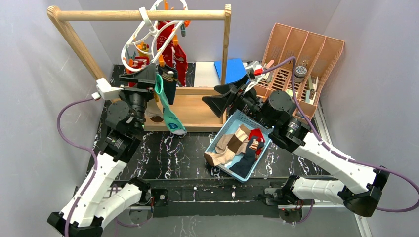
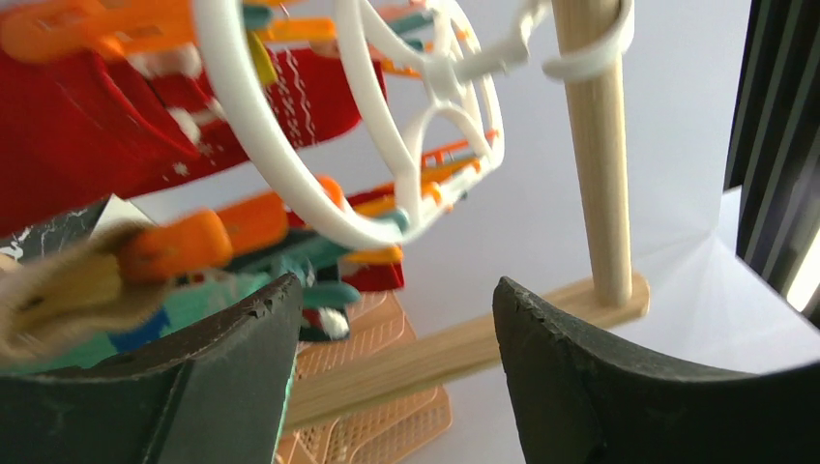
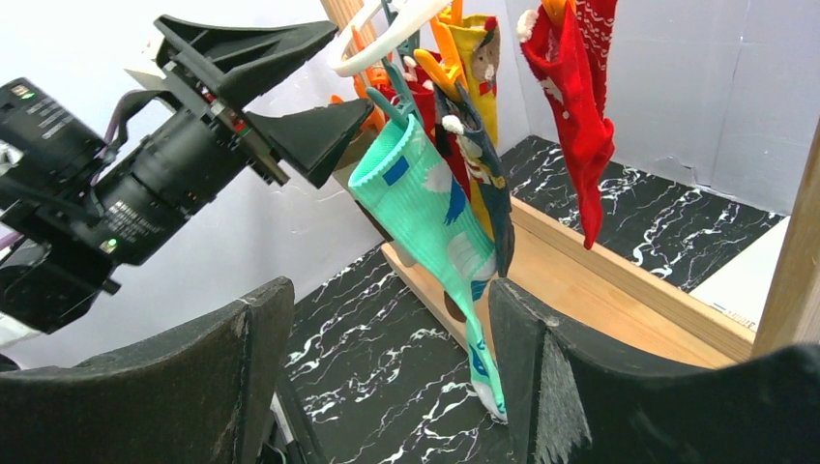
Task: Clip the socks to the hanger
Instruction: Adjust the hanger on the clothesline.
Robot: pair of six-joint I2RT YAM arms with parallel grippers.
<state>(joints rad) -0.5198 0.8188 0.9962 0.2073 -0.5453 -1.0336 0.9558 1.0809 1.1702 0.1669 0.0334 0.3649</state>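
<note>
The white ring hanger [image 1: 148,32] [image 2: 271,135] [image 3: 387,34] hangs by its hook from the wooden rail. Red socks [image 1: 172,49] [image 3: 575,87], a mustard sock [image 3: 474,48], a navy sock [image 3: 483,184] and a long teal sock [image 1: 169,114] [image 3: 425,208] are clipped to it. My left gripper [image 1: 154,75] [image 2: 396,285] is open and empty, raised beside the orange clips just left of the teal sock's top. My right gripper [image 1: 211,96] [image 3: 387,287] is open and empty, facing the hanging socks from the right. More socks, beige [image 1: 232,143], red [image 1: 256,136] and navy [image 1: 244,163], lie in the blue basket [image 1: 217,133].
The wooden rail frame [image 1: 143,15] stands on a wooden base [image 1: 197,108] on the black marbled mat [image 1: 178,153]. An orange slotted rack [image 1: 301,49] fills the back right corner. Blue and white sheets [image 1: 230,69] lie behind the frame's right post.
</note>
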